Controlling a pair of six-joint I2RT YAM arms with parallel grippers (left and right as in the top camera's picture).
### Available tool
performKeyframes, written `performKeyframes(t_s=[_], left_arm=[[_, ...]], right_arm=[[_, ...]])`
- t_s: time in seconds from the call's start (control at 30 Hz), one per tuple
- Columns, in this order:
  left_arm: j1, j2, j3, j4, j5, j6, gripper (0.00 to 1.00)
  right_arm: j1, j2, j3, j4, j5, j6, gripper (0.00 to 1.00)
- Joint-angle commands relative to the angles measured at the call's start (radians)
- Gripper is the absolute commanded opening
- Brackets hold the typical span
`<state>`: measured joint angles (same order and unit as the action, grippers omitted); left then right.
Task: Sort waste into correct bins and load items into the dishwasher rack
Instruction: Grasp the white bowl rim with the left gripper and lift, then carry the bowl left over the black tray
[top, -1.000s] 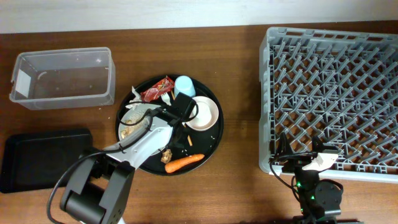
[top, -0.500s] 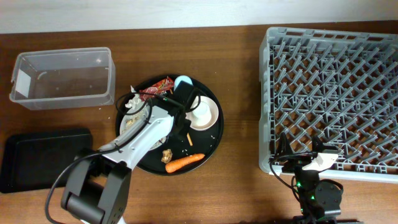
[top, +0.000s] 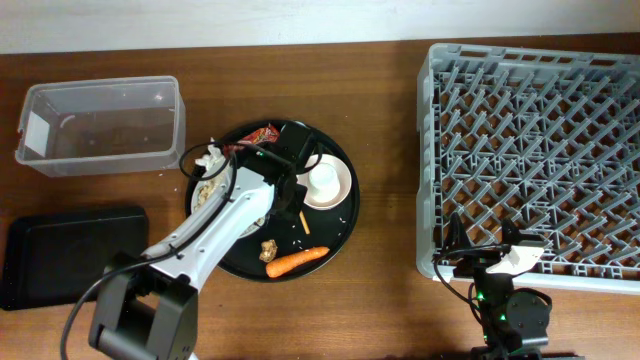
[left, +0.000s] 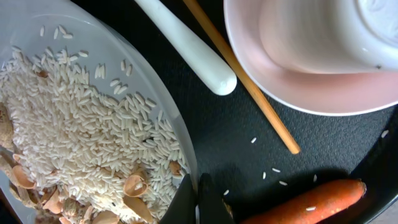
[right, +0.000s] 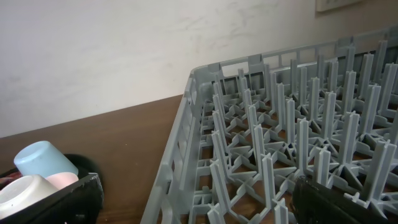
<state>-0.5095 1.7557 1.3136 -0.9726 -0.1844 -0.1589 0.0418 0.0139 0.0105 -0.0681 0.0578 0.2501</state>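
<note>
At the plate (left: 99, 37) rim, left gripper (left: 198, 198) jaws fully closed, tips against its edge; cannot tell if it is pinched. Rice (left: 87, 137) left of the jaws, carrot (left: 305, 202) just right, chopstick (left: 249, 93) and bowl (left: 298, 93) beyond. Right gripper (right: 199, 202) jaws wide apart, empty, at the rack (right: 249, 143) near wall.

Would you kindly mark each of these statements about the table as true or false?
1. The dishwasher rack holds no dishes. True.
2. The carrot lies in the clear box. False: it lies on the round black tray, and the box holds no carrot.
3. Rice lies on the white plate. True.
4. The right gripper is shut. False: its jaws stand wide open beside the rack, holding nothing.
</note>
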Motion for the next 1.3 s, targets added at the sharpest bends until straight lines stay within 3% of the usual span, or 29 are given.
performKeyframes(t_s=[0.0,0.43,0.87,1.0,1.27], left_arm=[[-0.016,-0.038,0.024,-0.016,-0.022,-0.012,0.0],[-0.098,-0.045,0.024,-0.035,-0.023,-0.024,0.0],[-0.089,-0.208,0.025,-0.056,-0.084,-0.04,0.01],[-0.049,-0.248,0.025,-0.088,-0.153,-0.092,0.01],[0.164,-0.29,0.024,-0.113,-0.12,-0.144,0.0]], right_arm=[[-0.004,-0.008,-0.005,-0.008,-0.002,-0.01,0.99],[-0.004,-0.008,-0.005,-0.008,-0.002,-0.01,0.99],[-0.004,-0.008,-0.005,-0.008,-0.002,-0.01,0.99],[-0.004,-0.008,-0.005,-0.008,-0.002,-0.01,0.99],[-0.004,-0.008,-0.005,-0.008,-0.002,-0.01,0.99]])
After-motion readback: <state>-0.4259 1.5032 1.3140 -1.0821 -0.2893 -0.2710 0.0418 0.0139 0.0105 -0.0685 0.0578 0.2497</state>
